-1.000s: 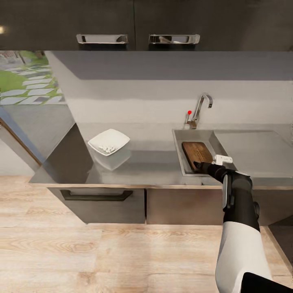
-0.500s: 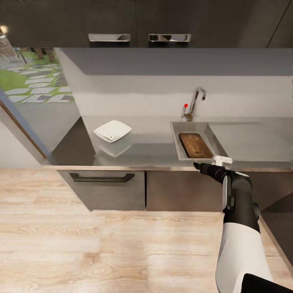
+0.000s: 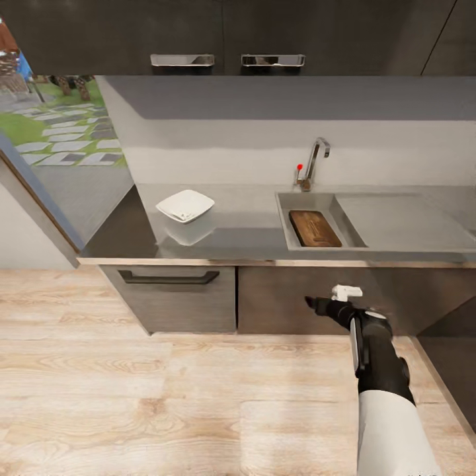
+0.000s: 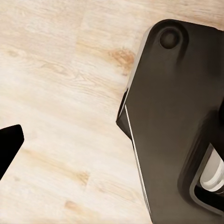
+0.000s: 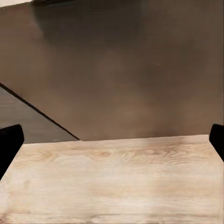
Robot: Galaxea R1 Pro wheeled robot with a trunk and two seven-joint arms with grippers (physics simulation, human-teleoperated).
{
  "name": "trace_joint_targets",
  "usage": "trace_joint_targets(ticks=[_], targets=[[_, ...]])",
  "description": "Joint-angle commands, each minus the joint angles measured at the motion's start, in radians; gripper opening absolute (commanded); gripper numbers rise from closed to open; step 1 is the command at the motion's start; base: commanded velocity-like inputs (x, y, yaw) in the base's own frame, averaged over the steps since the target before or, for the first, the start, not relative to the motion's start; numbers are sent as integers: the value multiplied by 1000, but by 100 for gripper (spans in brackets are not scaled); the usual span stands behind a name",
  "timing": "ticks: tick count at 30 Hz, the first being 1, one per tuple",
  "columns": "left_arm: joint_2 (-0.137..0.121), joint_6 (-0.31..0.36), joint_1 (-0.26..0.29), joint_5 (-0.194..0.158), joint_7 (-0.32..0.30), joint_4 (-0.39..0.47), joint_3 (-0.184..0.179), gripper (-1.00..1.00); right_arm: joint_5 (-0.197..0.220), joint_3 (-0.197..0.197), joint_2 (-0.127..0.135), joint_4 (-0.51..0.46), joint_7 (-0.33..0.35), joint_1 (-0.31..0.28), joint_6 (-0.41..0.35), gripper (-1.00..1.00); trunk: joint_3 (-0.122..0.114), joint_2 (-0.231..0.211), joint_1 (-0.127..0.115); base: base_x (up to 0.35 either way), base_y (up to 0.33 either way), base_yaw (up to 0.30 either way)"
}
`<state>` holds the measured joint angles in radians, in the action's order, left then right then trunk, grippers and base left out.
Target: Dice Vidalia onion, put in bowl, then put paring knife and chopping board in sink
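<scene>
One board [image 3: 315,229], flat in the sink [image 3: 285,228] basin. One bowl [image 3: 186,205] on the counter [image 3: 244,228], well left of the sink; contents too small to tell. One tap [image 3: 313,163] behind the basin. Right gripper [image 3: 316,305] before the cabinet front, fingers spread, empty. Left gripper: one fingertip [image 4: 8,144] over wood floor [image 4: 60,93], state not discernible

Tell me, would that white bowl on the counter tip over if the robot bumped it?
Probably not easily: the bowl looks low and wide, sitting flat on the countertop. On that shiny surface it would more likely slide. It looks hard, so a fall might chip it.
</scene>
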<state>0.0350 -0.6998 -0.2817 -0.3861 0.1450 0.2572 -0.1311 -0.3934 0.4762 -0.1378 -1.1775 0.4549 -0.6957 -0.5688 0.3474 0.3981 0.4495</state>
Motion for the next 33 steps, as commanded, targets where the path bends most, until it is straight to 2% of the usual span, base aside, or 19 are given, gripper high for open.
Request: trace_joint_targets(ticks=[1,3,6,7,10,15,17,18,20,21,22,25,26,28,29,33], targets=[[0,-1,-1,-2,10,3,-8,100,-14,4,-1,23,10,0,17,100,1,2,1,-5,0,0],[0,-2,-1,-1,10,5,-8,100,-51,4,0,114,9,3,92,100,1,2,1,-2,0,0],[0,-2,-1,1,9,10,-8,100,-134,4,1,287,6,4,206,100,1,2,1,0,0,0],[-1,-2,-1,2,9,11,-8,100,-147,4,1,319,4,4,228,100,1,2,1,0,0,0],[-5,-2,-1,2,10,19,-8,100,-204,6,2,496,-16,5,372,100,1,2,1,0,0,0],[-7,0,-1,3,11,22,-8,100,-225,7,13,740,-109,5,563,100,1,2,1,0,0,0],[-8,0,-1,3,11,26,-8,100,-228,6,38,901,-182,5,690,100,1,2,1,0,0,0],[-8,1,-1,3,11,27,-8,100,-228,6,46,943,-202,5,727,100,1,2,1,0,0,0],[-15,2,-1,3,11,38,-8,100,-227,5,76,1073,-291,9,877,100,1,2,1,0,0,0],[-18,2,-1,3,12,47,-8,100,-227,5,86,1105,-330,25,935,100,1,2,1,0,0,0],[-20,2,-1,3,12,51,-8,100,-227,5,89,1116,-346,39,958,100,1,2,1,0,0,0],[-26,3,-1,2,13,67,-8,100,-226,4,102,1148,-401,136,1033,100,1,2,1,0,0,0],[-27,3,-1,2,13,69,-8,100,-226,5,104,1150,-405,152,1041,100,1,2,1,0,0,0],[-28,3,-1,2,13,73,-8,100,-226,5,115,1155,-415,222,1080,100,1,2,1,0,0,0],[-28,3,-1,1,12,74,-8,100,-225,5,129,1157,-418,283,1124,100,1,2,1,0,0,0],[-28,3,-1,1,12,74,-8,100,-224,5,142,1159,-421,396,1212,100,1,2,1,0,0,0]])
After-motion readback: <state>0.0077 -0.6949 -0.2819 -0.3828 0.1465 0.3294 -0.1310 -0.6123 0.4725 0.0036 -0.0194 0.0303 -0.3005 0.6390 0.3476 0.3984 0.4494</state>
